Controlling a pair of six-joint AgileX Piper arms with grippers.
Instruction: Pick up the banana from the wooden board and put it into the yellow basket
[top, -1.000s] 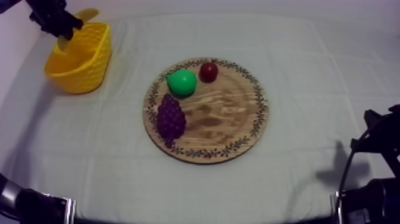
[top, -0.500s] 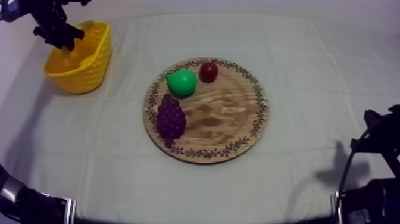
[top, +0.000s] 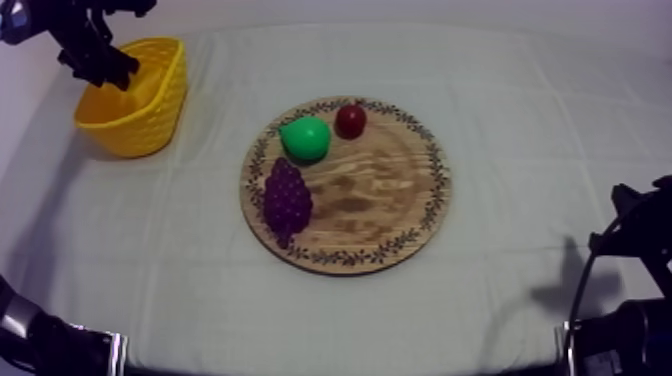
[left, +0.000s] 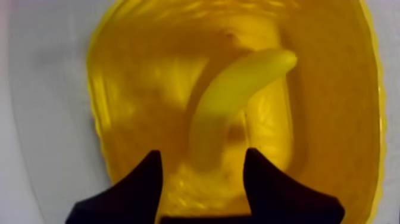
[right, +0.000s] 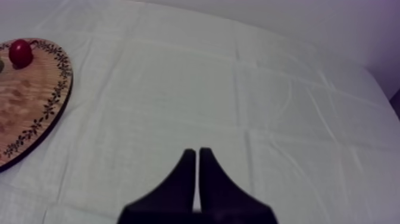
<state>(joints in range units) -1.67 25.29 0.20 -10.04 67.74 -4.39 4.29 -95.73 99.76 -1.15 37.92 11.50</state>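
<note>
Top view. Left pincer (top: 100, 68) over the far rim of the yellow basket (top: 150, 115), tips pointing down into the opening. Well apart from that pincer, mid-desk (top: 520, 120): wooden board (top: 385, 195) carrying pear (top: 305, 138), small red fruit (top: 350, 121) just beside the pear, and grapes (top: 286, 198) on the pear's other side, at the board's edge. Right arm (top: 630, 320) low at the desk's edge, well apart from board and basket.

Left wrist view. Fingers (left: 146, 182) apart, clamped on nothing. Banana (left: 232, 101) lying loose on the basket floor beneath the pincer, near end showing in the gap between the fingertips, the rest curving away ahead. Basket walls all round it.

Right wrist view. Right pincer (right: 197, 156) closed to a narrow wedge, nothing held, over bare cloth. Board rim and small red fruit ahead, well off to one side.
</note>
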